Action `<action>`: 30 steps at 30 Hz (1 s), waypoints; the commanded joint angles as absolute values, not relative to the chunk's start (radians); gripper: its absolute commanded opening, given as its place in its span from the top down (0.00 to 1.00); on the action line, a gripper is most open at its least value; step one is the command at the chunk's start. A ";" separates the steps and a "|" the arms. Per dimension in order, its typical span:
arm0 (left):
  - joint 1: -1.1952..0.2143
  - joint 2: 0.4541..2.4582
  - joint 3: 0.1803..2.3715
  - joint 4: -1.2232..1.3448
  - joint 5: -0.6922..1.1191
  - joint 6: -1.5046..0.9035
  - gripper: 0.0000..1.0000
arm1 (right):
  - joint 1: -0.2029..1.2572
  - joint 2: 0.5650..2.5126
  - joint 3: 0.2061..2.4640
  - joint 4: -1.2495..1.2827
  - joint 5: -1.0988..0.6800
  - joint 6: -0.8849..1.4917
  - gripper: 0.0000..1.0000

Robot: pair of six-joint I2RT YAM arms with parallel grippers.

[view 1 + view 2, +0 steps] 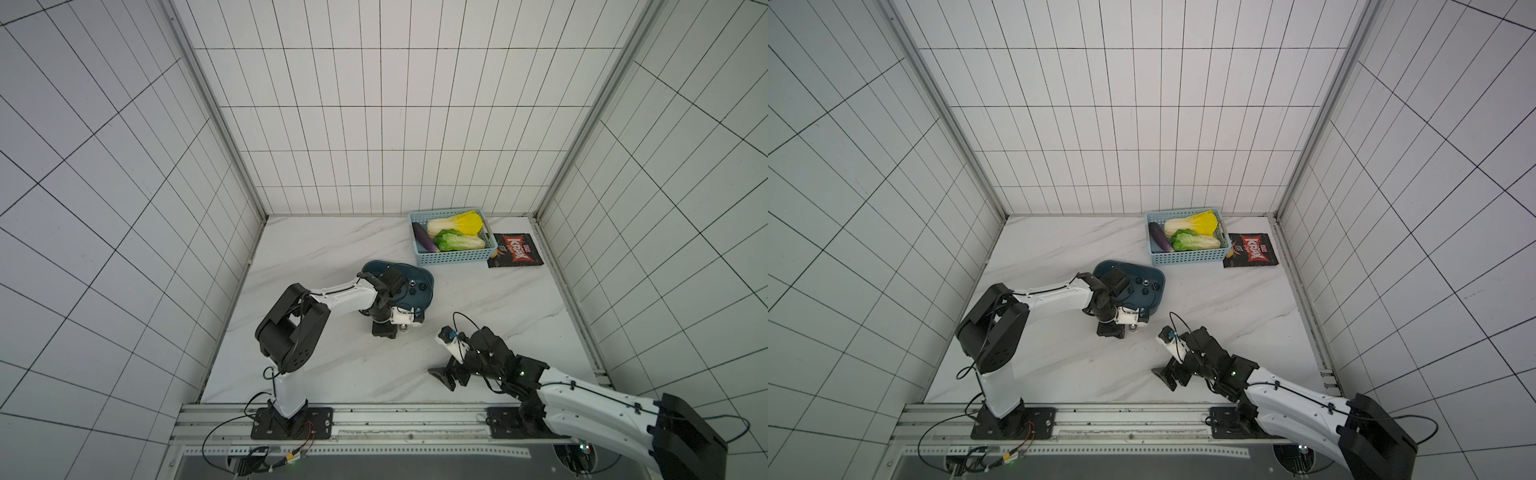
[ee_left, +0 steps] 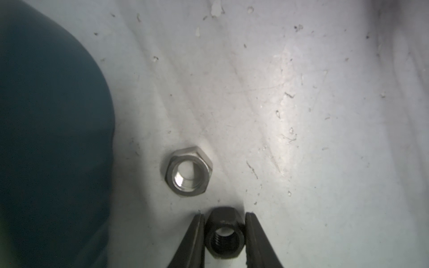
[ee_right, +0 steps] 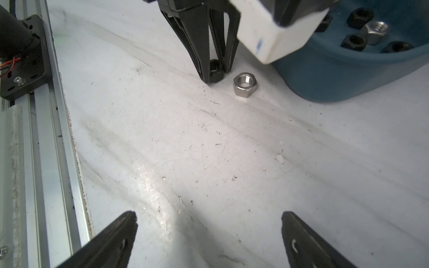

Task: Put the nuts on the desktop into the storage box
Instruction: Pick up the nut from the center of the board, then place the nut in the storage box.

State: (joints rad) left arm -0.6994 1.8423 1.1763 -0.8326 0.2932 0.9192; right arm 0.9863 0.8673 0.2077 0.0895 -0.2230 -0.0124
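My left gripper [image 2: 224,214] is shut on a black nut [image 2: 224,232], tips down on the white marble desktop [image 1: 332,361]; the right wrist view shows the same grip [image 3: 216,72]. A silver nut [image 2: 188,171] lies flat on the desktop just beside it, between the fingers and the dark teal storage box [image 3: 348,76]. That silver nut [image 1: 402,328] also shows in a top view. The storage box [image 1: 415,272] holds several nuts, black ones [image 3: 354,41] and a silver one [image 3: 377,29]. My right gripper [image 3: 209,215] is open and empty, low over bare desktop nearer the front edge [image 1: 446,359].
A light blue perforated basket [image 1: 453,257] with vegetables stands at the back right, a dark snack packet [image 1: 515,249] beside it. A metal rail [image 1: 374,419] with both arm bases runs along the front edge. Tiled walls close three sides.
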 commanded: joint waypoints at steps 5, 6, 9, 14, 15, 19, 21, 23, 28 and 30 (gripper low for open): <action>-0.698 1.750 1.260 -0.941 0.361 0.915 0.75 | 1.000 0.815 0.304 0.086 -0.223 -0.022 0.01; -0.695 1.744 1.271 -0.957 0.370 0.918 0.74 | 1.001 0.808 0.313 0.082 -0.211 -0.018 0.00; -0.684 1.729 1.313 -1.003 0.398 0.919 0.75 | 1.000 0.793 0.346 0.056 -0.178 -0.009 0.01; -0.643 1.709 1.386 -1.049 0.439 0.920 0.74 | 1.000 0.802 0.416 -0.006 -0.124 0.026 0.00; -0.634 1.710 1.403 -1.055 0.439 0.923 0.74 | 1.001 0.808 0.430 -0.016 -0.124 0.030 0.00; -0.602 1.730 1.472 -1.087 0.435 0.940 0.74 | 1.001 0.846 0.476 -0.033 -0.092 0.057 0.00; -0.587 1.752 1.513 -1.098 0.427 0.939 0.74 | 1.001 0.879 0.515 -0.047 -0.054 0.072 0.00; -0.574 1.772 1.545 -1.104 0.421 0.938 0.74 | 1.000 0.919 0.564 -0.078 -0.017 0.090 0.00; -0.536 1.825 1.608 -1.099 0.402 0.921 0.75 | 1.001 1.026 0.690 -0.165 0.080 0.153 0.00; -0.521 1.850 1.623 -1.088 0.387 0.914 0.75 | 1.001 1.062 0.731 -0.183 0.121 0.176 0.01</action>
State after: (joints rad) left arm -0.5396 1.8103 1.5909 -1.0920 0.3977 0.9222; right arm 0.9909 1.0306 0.6586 -0.1200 0.0284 0.1207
